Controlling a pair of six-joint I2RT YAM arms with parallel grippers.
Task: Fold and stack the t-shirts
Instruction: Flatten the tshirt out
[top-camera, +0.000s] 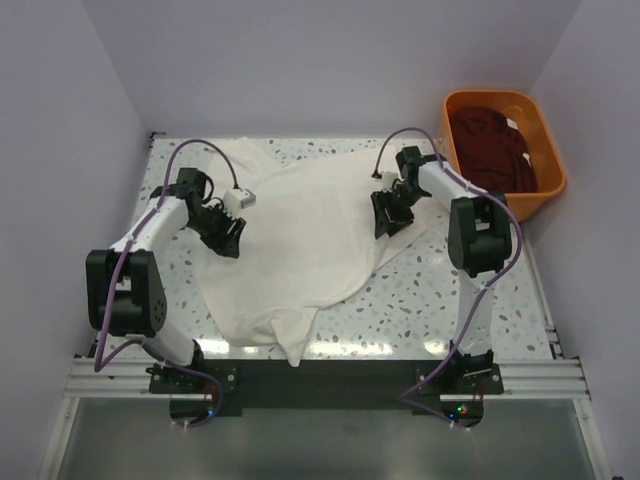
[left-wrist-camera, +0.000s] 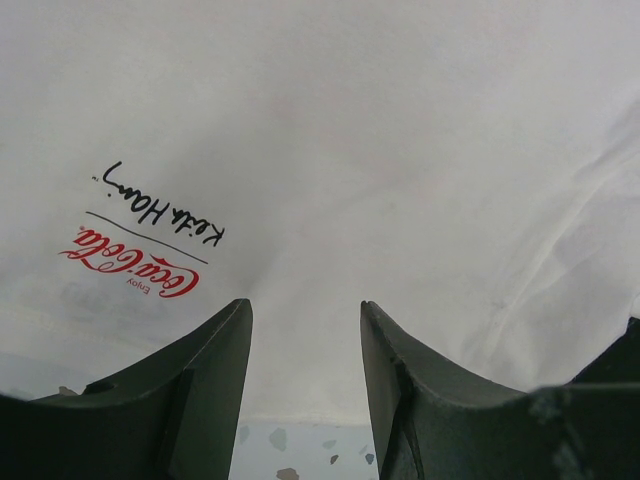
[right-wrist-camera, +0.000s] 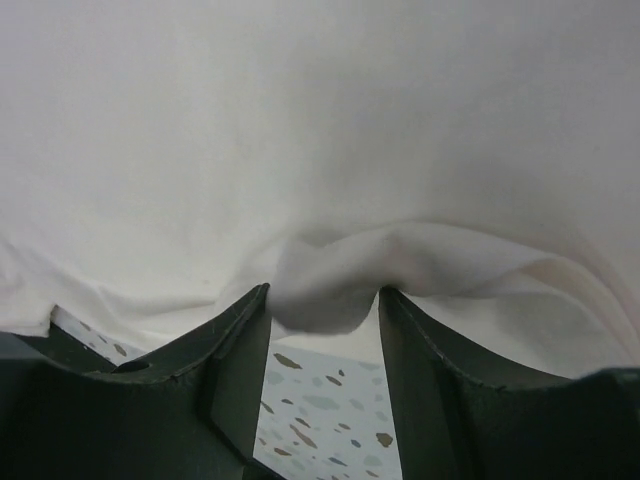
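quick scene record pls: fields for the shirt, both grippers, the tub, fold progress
shirt: cream-white t-shirt spread rumpled on the table, not yet folded
print: red Coca-Cola logo close to the left fingers
left gripper: open, at the shirt's left edge
right gripper: open, a fold of the shirt's right edge between its fingers
orange tub: far right, holds a dark maroon shirt
stack: none on the table yet

On the cream-white t-shirt, upside down in the left wrist view: a black handwritten "Keith Haring" signature, a thin line, a red "Enjoy Coca-Cola" logo
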